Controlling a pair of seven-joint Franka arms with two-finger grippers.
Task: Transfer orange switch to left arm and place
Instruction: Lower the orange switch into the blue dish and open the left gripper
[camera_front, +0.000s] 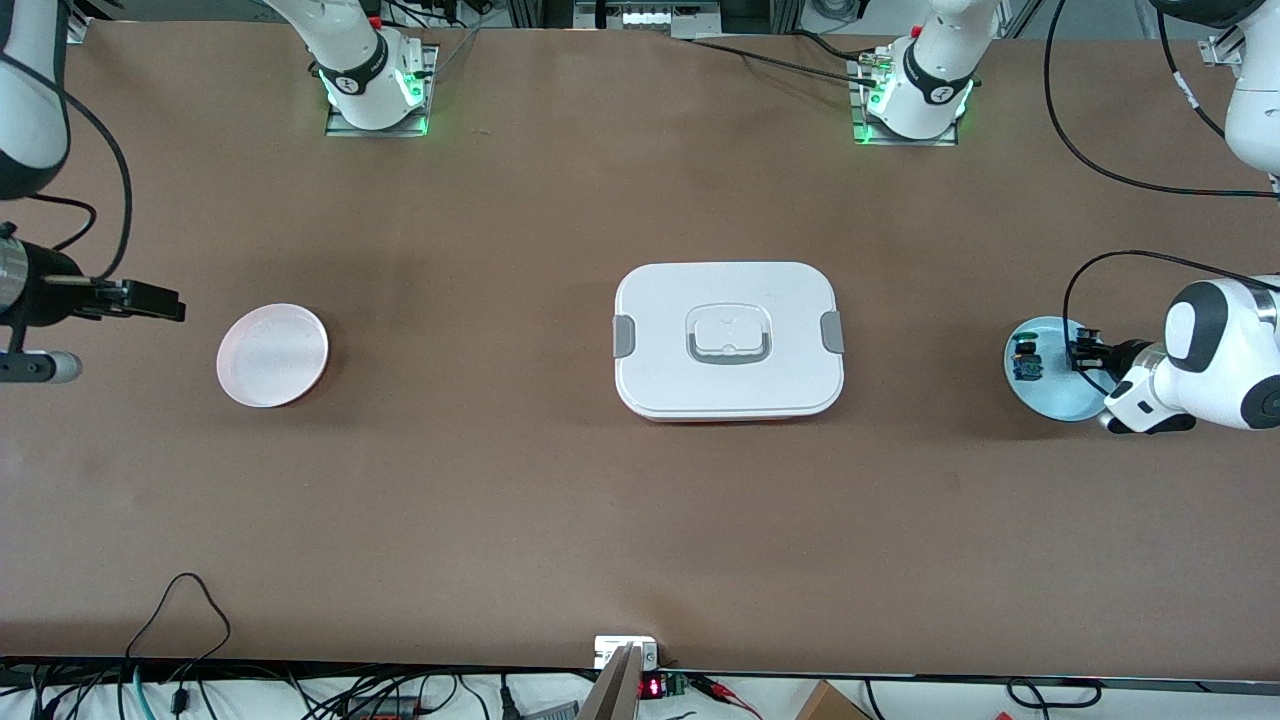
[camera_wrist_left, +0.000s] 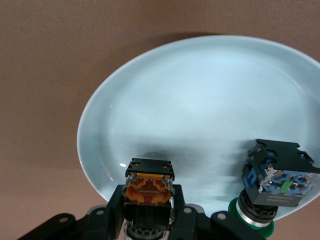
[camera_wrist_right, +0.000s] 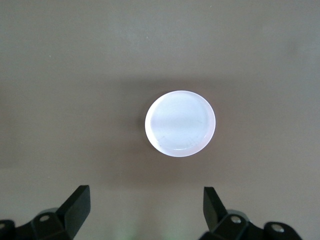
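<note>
The left gripper (camera_wrist_left: 148, 210) is down at the pale blue plate (camera_front: 1062, 400) at the left arm's end of the worktop (camera_front: 520, 500), and its fingers (camera_wrist_left: 116, 205) are clenched on the orange switch (camera_wrist_left: 149, 186), which the left wrist view shows seated between them at the plate's rim. Whether the switch is lifted clear of the plate or touching it cannot be told. A second part, a green-capped switch with a blue body (camera_wrist_left: 276, 186), stands on the same plate just beside the held one and is not gripped. The white lidded box (camera_front: 728, 340) sits mid-worktop, between the blue plate and a pink plate (camera_front: 272, 355) at the right arm's end. The right gripper (camera_wrist_right: 147, 207) waits in the air near the pink plate with its fingers released and spread wide, holding nothing. Judged from this, the step in hand is the setting-down on the blue plate by the left arm; the handover is done and the delivery is not yet finished. The next move calls for a release of the orange switch onto the plate that leaves the green-capped switch undisturbed.
</note>
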